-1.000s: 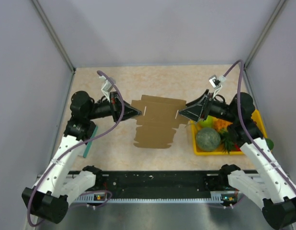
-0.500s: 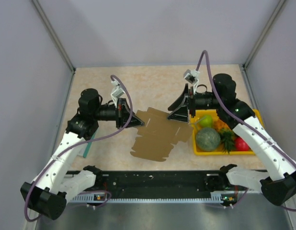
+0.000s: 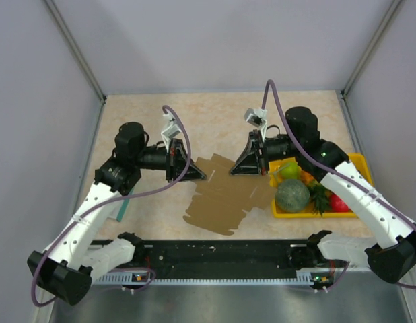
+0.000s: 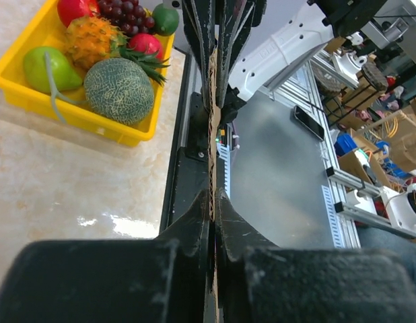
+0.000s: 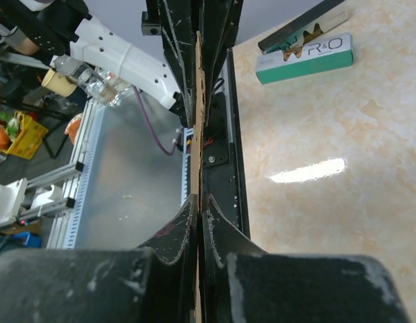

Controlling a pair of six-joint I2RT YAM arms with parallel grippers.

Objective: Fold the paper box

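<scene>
The paper box (image 3: 225, 198) is a flat brown die-cut sheet, skewed, its far edge lifted off the table between the arms. My left gripper (image 3: 198, 173) is shut on its upper left corner. My right gripper (image 3: 235, 171) is shut on its upper edge a little to the right. In the left wrist view the paper box (image 4: 211, 101) runs edge-on out of the closed left gripper (image 4: 213, 196). The right wrist view shows the same: the thin paper box (image 5: 197, 101) is pinched in the right gripper (image 5: 198, 199).
A yellow tray (image 3: 361, 162) of fruit with a green melon (image 3: 292, 195) stands right of the sheet, close under the right arm. A teal-and-white packet (image 3: 125, 202) lies at the left beneath the left arm. Grey walls close in three sides.
The right gripper swung left toward the sheet's far edge and closed on it. The left gripper shifted slightly right. The sheet turned and its far edge shifted toward the front.
</scene>
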